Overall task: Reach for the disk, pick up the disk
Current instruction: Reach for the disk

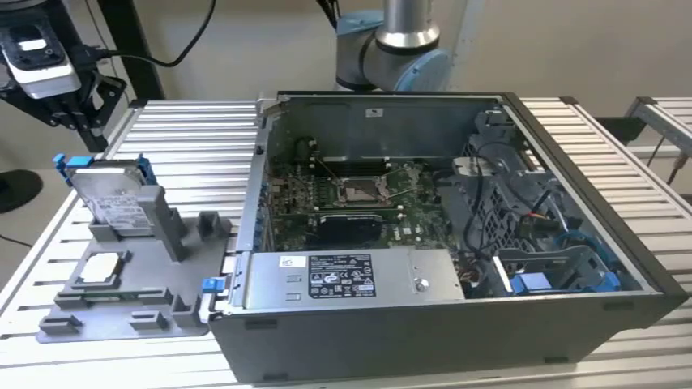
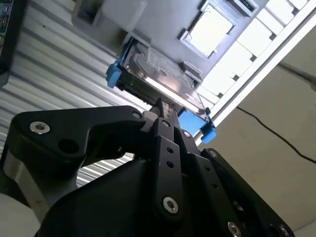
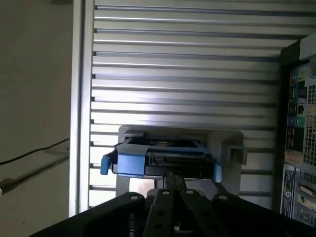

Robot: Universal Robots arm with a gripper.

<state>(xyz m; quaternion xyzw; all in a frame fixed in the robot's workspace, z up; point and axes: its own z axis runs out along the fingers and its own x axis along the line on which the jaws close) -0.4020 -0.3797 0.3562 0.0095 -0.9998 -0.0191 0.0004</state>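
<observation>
Disk point(image 1: 112, 197) is stood upright in the grey fixture point(image 1: 162, 243); gripper point(image 1: 78, 120) is poised above it, apart, fingers point(image 2: 166, 138) closed together on nothing. If lowered unopened, the disk's top edge may be struck and the disk knocked askew.

1 disk point(image 1: 112, 197), 1 grey fixture point(image 1: 108, 312), 1 open PC case point(image 1: 433, 340) w/ 1 PSU box point(image 1: 346, 275), 1 robot arm point(image 1: 391, 44).

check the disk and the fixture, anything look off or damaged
Nothing stands out. The disk stands on edge in the grey fixture, leaning slightly, blue rails intact; the open computer case shows no damage.
</observation>
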